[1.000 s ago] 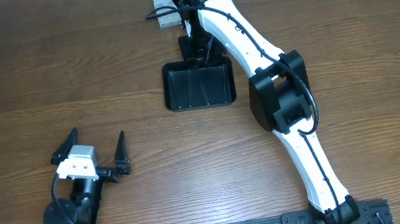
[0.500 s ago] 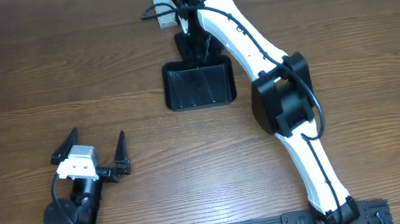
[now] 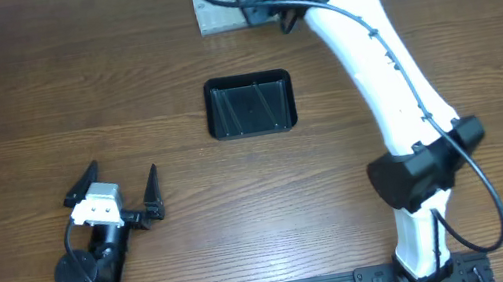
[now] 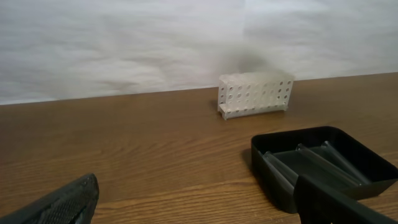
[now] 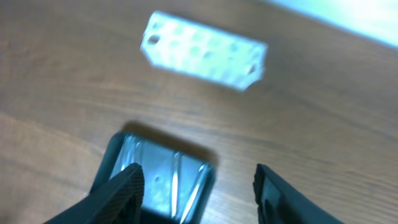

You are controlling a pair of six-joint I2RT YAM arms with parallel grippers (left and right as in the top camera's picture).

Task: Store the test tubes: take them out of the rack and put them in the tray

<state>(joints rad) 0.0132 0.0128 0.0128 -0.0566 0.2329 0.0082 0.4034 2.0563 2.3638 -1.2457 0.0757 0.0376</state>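
A white perforated rack point(image 3: 216, 10) stands at the far side of the table; in the left wrist view the rack point(image 4: 255, 93) looks empty on top. Nearer, the black tray point(image 3: 212, 117) holds several clear test tubes point(image 3: 252, 109) lying flat, also seen as tubes point(image 4: 311, 160) from the left wrist. My right gripper point(image 5: 199, 196) hangs high above the tray point(image 5: 118, 163) and rack point(image 5: 205, 57), open and holding nothing. The left gripper point(image 3: 123, 192) rests near the front left, open and apart from everything.
The raised right arm point(image 3: 376, 61) crosses the right half of the table. Bare wooden table point(image 3: 40, 83) surrounds the tray and rack. A pale wall point(image 4: 124, 43) rises behind the rack.
The right arm has lifted up and away from the tray's far edge, uncovering the tray. The left arm has not moved.
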